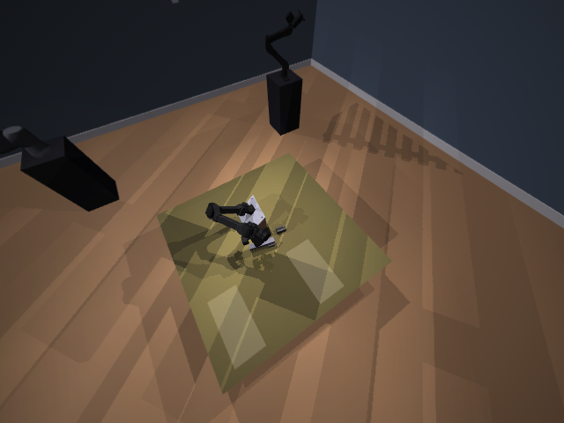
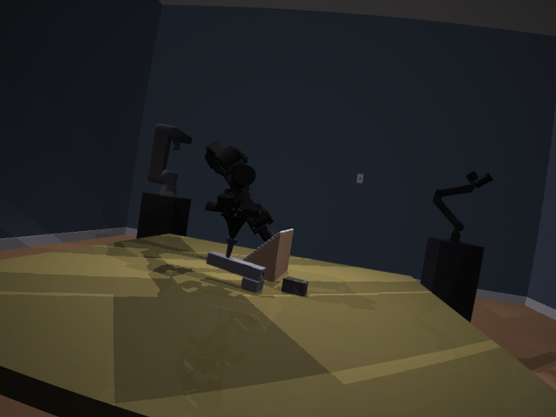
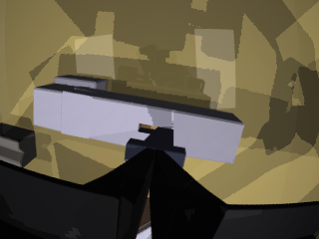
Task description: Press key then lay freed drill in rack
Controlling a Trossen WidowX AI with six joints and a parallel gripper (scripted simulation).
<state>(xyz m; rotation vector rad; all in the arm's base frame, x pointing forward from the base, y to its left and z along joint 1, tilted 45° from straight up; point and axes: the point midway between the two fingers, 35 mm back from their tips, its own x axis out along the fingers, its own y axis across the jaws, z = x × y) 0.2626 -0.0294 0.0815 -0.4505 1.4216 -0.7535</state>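
The long bar-shaped block [image 2: 233,264] [image 3: 117,114] looks like pale lavender-grey plastic, matt and smooth, its flat faces without any grain. The key-like dark piece [image 2: 230,248] [image 3: 164,139] at the bar looks smooth and dark blue, but plastic or painted metal cannot be told apart. The wedge-shaped stand [image 1: 256,212] [image 2: 281,258] has brown sides like bare wood or board and a whiter, smooth sloping face. The small dark block [image 1: 280,229] [image 2: 294,286] [image 3: 17,145] has a dull, metal-like grey face. The fingers [image 2: 232,224] look like matt black plastic. The surface [image 1: 337,241] [image 2: 314,340] [image 3: 179,12] is olive-yellow, smooth and glossy, giving faint reflections.
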